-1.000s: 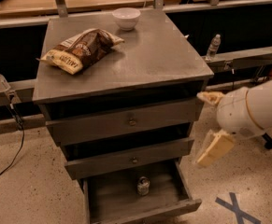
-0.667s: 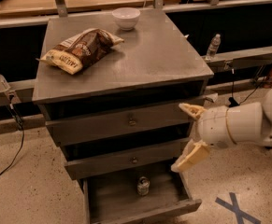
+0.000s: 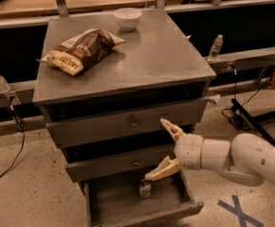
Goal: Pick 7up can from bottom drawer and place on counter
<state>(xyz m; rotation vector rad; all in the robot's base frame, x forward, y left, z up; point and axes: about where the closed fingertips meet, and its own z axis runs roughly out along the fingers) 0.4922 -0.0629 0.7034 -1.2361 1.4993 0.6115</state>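
The 7up can (image 3: 145, 188) stands upright in the open bottom drawer (image 3: 127, 202), near its middle back. My gripper (image 3: 159, 150) comes in from the right on a white arm, in front of the two upper drawers. Its two tan fingers are spread wide, one (image 3: 171, 128) at the top drawer front, the other (image 3: 161, 170) just above and right of the can. It holds nothing. The counter (image 3: 160, 56) is the grey metal top of the cabinet.
A brown chip bag (image 3: 80, 50) lies on the counter's left part and a white bowl (image 3: 127, 18) stands at its back edge. A clear water bottle (image 3: 215, 47) stands on a rail at the right. Cables lie on the floor at left and right.
My arm has moved left and down, from beside the cabinet to in front of the drawers. The gripper now sits just above the can. The can has not moved.
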